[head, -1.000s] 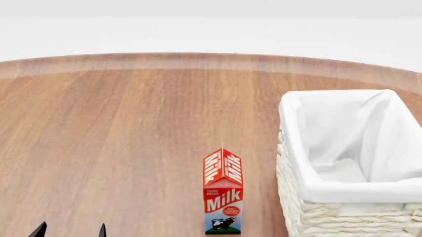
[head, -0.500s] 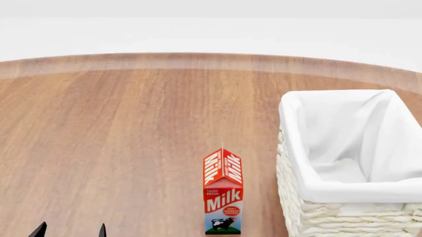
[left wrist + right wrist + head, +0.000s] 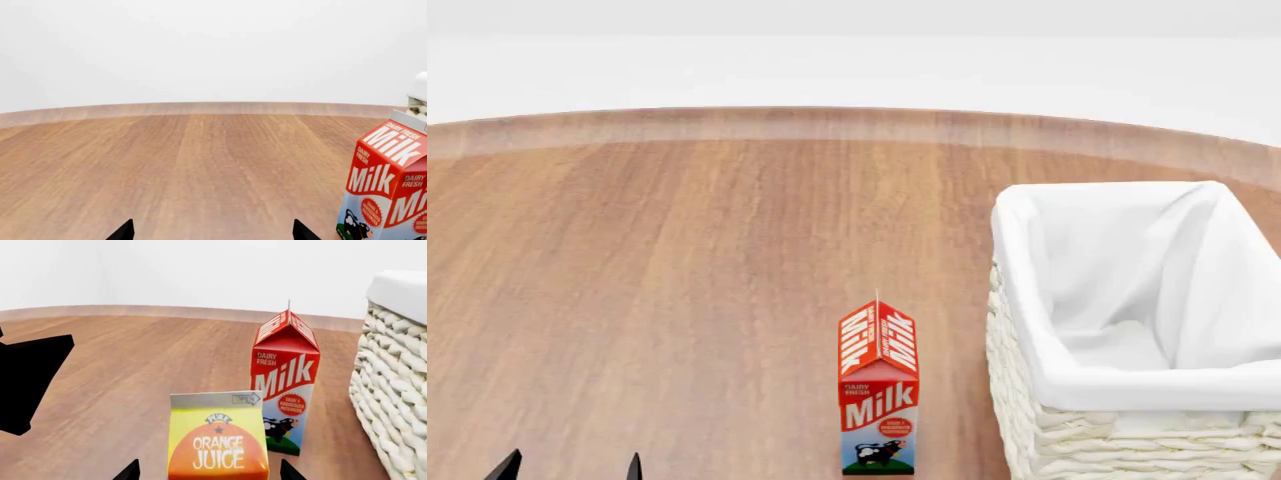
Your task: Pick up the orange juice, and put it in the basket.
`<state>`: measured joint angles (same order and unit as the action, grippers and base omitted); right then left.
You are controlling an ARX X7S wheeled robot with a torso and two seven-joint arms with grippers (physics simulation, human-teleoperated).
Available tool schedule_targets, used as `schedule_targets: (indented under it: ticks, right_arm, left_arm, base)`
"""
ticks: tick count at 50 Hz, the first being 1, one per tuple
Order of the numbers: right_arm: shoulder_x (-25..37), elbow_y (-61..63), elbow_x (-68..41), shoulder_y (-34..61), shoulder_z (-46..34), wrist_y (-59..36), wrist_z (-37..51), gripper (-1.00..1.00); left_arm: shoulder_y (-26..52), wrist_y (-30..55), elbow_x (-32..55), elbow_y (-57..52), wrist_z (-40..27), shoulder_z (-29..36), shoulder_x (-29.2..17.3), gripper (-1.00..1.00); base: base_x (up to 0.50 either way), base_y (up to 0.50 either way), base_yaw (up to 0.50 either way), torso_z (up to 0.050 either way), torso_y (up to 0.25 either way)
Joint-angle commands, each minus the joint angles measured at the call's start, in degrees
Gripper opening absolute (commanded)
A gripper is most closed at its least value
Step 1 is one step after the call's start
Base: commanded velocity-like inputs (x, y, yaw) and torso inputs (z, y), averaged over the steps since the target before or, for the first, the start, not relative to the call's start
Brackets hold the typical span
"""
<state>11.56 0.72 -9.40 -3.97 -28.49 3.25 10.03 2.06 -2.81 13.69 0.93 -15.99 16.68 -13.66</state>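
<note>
Two cartons and one basket show, all on a round brown wooden table [image 3: 694,300].

Nearest, in the right wrist view, stands the orange juice [image 3: 218,437], a tall carton with a yellow-green body and "ORANGE JUICE" lettering. It is upright between the two dark tips of the right gripper [image 3: 209,471], whose fingers are spread wide and touch nothing. Only this view shows the juice; the head view leaves it out.

Just beyond it, toward one o'clock, stands the red-and-white gable-top "Milk" carton [image 3: 285,382], upright.

At three o'clock of the milk in the head view sits the large white woven wicker basket [image 3: 1068,440] with its white cloth liner, close beside but apart.

At seven o'clock in the head view, the left gripper [image 3: 570,467] shows two black tips, spread apart over bare wood.
</note>
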Motion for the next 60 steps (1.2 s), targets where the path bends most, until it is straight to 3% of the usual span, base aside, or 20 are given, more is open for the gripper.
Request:
schedule_targets:
  ticks: [1, 60]
  right_arm:
    - [0.00, -0.38, -0.06, 0.97, -0.34, -0.72, 0.32, 1.00]
    - [-0.48, -5.36, -1.64, 4.89, -1.50, -0.32, 0.85, 1.00]
  left_arm:
    - [0.06, -0.09, 0.20, 0.03, -0.24, 0.27, -0.20, 1.00]
    - [0.38, -0.50, 1.14, 0.16, -1.34, 1.53, -1.13, 1.00]
  base:
    - [0.00, 0.00, 0.00, 0.000, 0.000]
    - [0.00, 0.00, 0.00, 0.000, 0.000]
